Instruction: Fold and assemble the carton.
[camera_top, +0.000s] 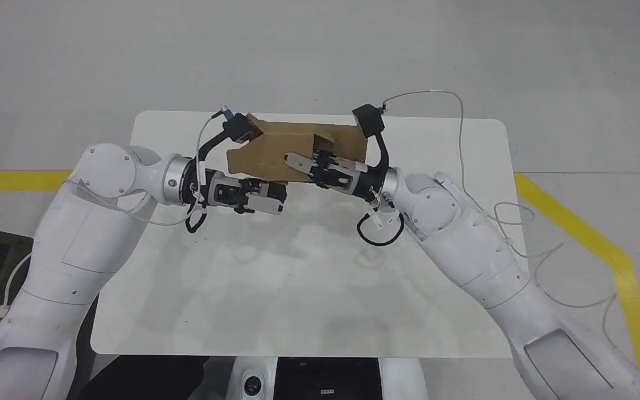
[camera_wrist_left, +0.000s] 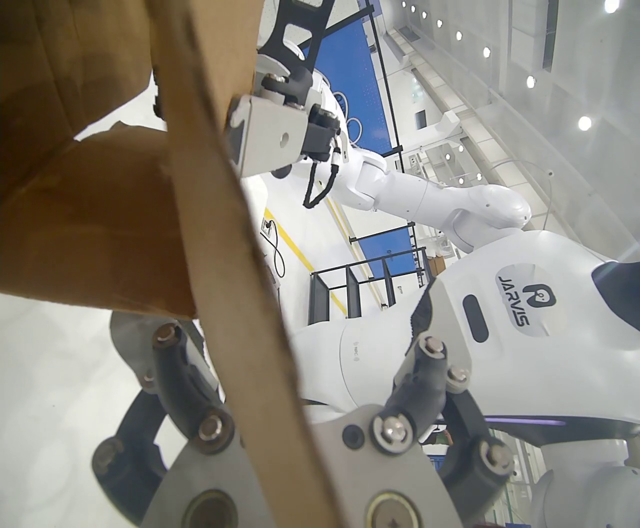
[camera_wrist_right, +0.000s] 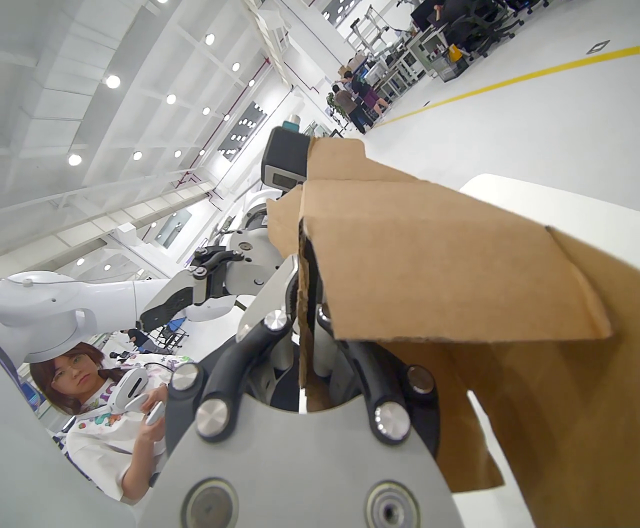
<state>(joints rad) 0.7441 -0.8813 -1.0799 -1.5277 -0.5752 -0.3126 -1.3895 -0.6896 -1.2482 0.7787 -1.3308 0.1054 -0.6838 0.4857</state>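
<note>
A brown carton (camera_top: 285, 148), partly folded with loose flaps, is held above the far part of the white table (camera_top: 300, 290). My right gripper (camera_top: 300, 162) comes in from the right and is shut on the edge of one carton flap (camera_wrist_right: 425, 260), with the cardboard pinched between its fingers (camera_wrist_right: 272, 320). In the left wrist view that same gripper (camera_wrist_left: 235, 132) presses against a carton panel (camera_wrist_left: 215, 250). My left gripper (camera_top: 275, 195) sits just under the carton's near edge, open, its jaws spread wide on either side of that panel. The carton's inside is partly visible.
The white table has bare surface all along its near half. A thin grey cable (camera_top: 440, 100) loops over the far right of the table, behind my right arm. Grey floor with yellow lines (camera_top: 30, 180) surrounds the table.
</note>
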